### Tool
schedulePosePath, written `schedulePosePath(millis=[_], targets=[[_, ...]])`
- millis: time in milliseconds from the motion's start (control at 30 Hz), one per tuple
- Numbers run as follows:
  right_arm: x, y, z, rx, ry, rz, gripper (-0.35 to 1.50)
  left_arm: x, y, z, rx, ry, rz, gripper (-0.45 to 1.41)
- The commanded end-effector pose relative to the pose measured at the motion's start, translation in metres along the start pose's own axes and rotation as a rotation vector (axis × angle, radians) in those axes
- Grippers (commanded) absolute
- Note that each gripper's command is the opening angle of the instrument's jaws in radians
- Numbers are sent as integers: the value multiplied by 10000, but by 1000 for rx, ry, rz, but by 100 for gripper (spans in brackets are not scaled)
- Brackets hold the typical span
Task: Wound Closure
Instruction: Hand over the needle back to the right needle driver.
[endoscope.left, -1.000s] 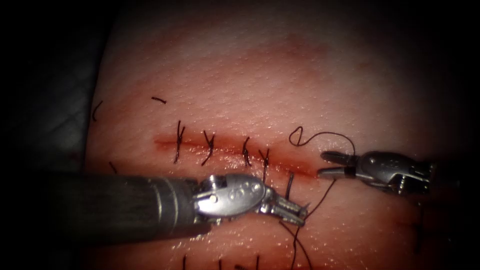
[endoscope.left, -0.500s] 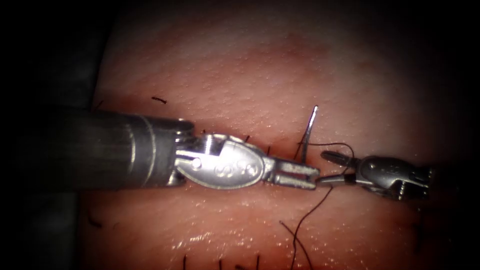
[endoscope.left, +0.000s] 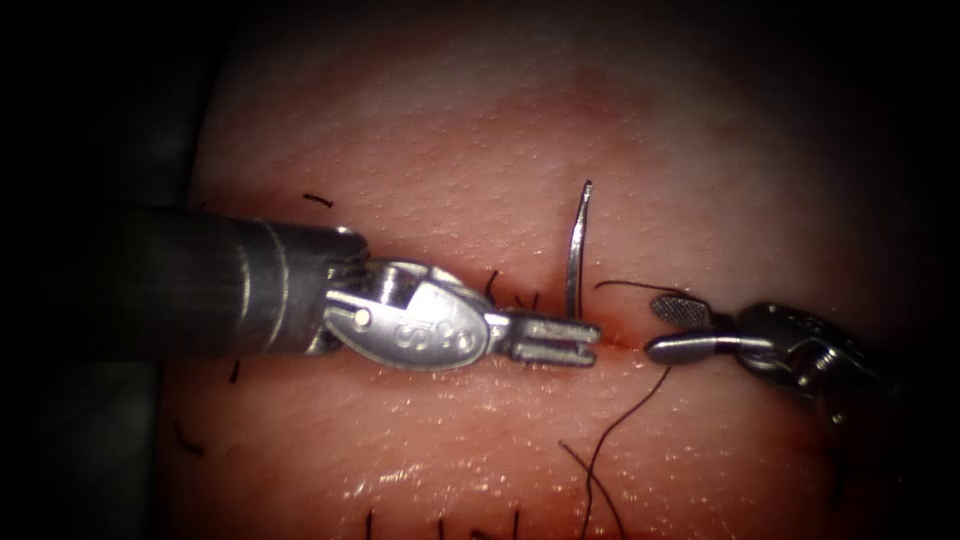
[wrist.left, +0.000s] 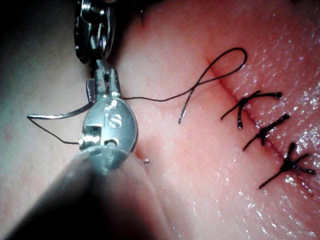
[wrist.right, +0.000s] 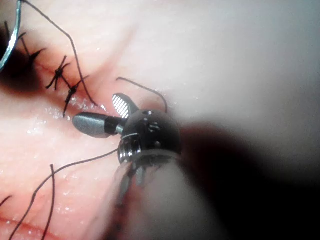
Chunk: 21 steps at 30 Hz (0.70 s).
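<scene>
Endoscope looks down from above and in front at the pink pork tissue (endoscope.left: 600, 130). Both wrist cams sit super close, peering along their shafts, sharing the stitched cut (wrist.left: 250, 117).

Polished metal left tool (endoscope.left: 560, 340), glossy wet tissue (endoscope.left: 480, 140), matt dark thread (endoscope.left: 610, 440)

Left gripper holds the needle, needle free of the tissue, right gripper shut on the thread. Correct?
Not quite. The right gripper is open and holds nothing; the endoscope view shows its jaws spread. The rest stands: the left gripper holds the needle, which stands clear of the tissue.
</scene>
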Motion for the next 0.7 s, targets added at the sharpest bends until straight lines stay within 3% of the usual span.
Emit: schedulePosePath(millis=[33,167,700], targets=[[0,-6,10,26,10,69,113,-7,4,7,-1,9,6,-45],[-6,-12,17,85,3,211,125,-18,23,14,-4,48,28,-45],[-9,-29,44,143,32,305,137,-24,33,26,-4,79,75,-45]])
